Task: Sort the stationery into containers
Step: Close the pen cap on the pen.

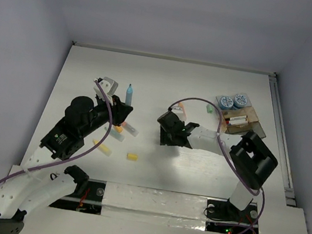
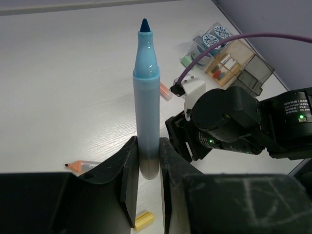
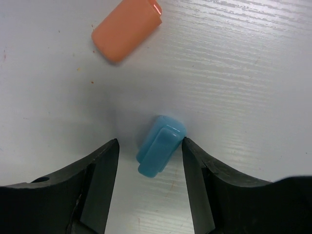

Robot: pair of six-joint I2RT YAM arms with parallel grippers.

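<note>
My left gripper (image 2: 148, 146) is shut on the lower end of an uncapped blue marker (image 2: 147, 92), which points away from it (image 1: 128, 96). My right gripper (image 3: 150, 143) is open and low over the table, astride a small blue cap (image 3: 161, 145). Its right finger touches the cap's corner and the left finger stands apart from it. An orange marker cap lies just beyond. The clear divided container (image 1: 249, 121) sits at the far right with two patterned rolls (image 1: 233, 100) in it.
Yellow sticks (image 1: 132, 156) (image 1: 102, 148), an orange piece (image 1: 118, 129) and a clear-capped marker (image 1: 130, 128) lie under the left arm. A pencil stub (image 2: 80, 166) and a green piece (image 1: 209, 109) also lie loose. The right arm's purple cable (image 1: 197, 103) arcs over the table.
</note>
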